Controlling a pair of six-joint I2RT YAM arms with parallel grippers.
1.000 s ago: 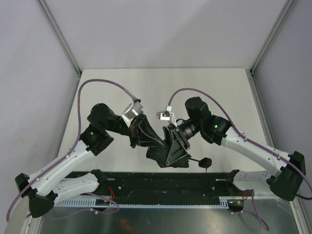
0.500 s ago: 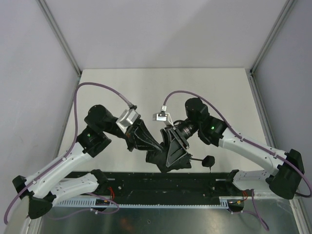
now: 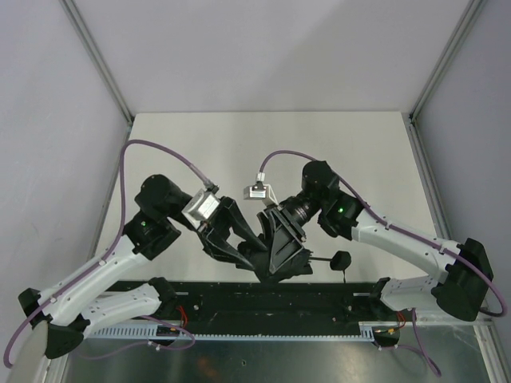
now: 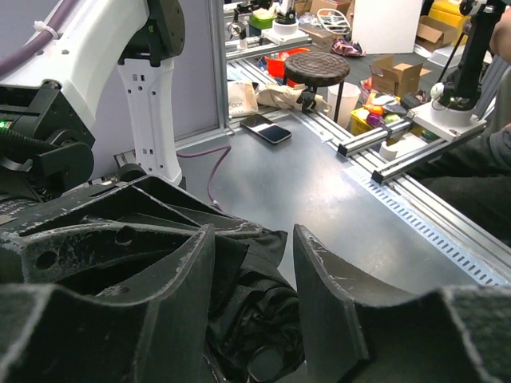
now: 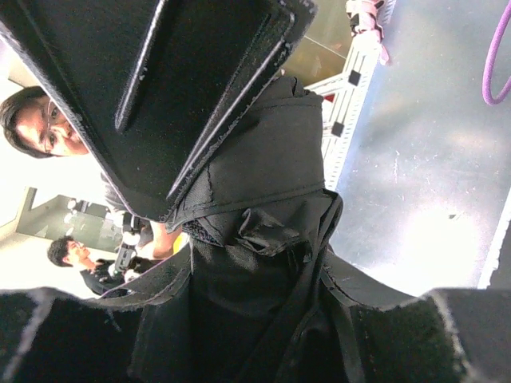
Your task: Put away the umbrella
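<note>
The umbrella (image 5: 263,183) is being held up, folded into a dark bundle, well above the tabletop (image 3: 239,144). Both arms are reaching in toward it from either side and meeting over it.

The right gripper (image 5: 239,247) is clamping the umbrella: in the right wrist view the bunched black fabric is filling the space between its two fingers (image 5: 184,96), and both are pressing against the cloth. The umbrella's handle (image 3: 341,260) is sticking out toward the right side of the tabletop, clear of both grippers, with a thin strap hanging from it.

The left gripper (image 4: 254,247) is standing with its jaws parted to a middling width. In the left wrist view, a clear gap is showing between its fingers (image 4: 327,295), and the crumpled fabric is lying low in that gap and against the left-hand finger, with neither finger squeezing it.
</note>
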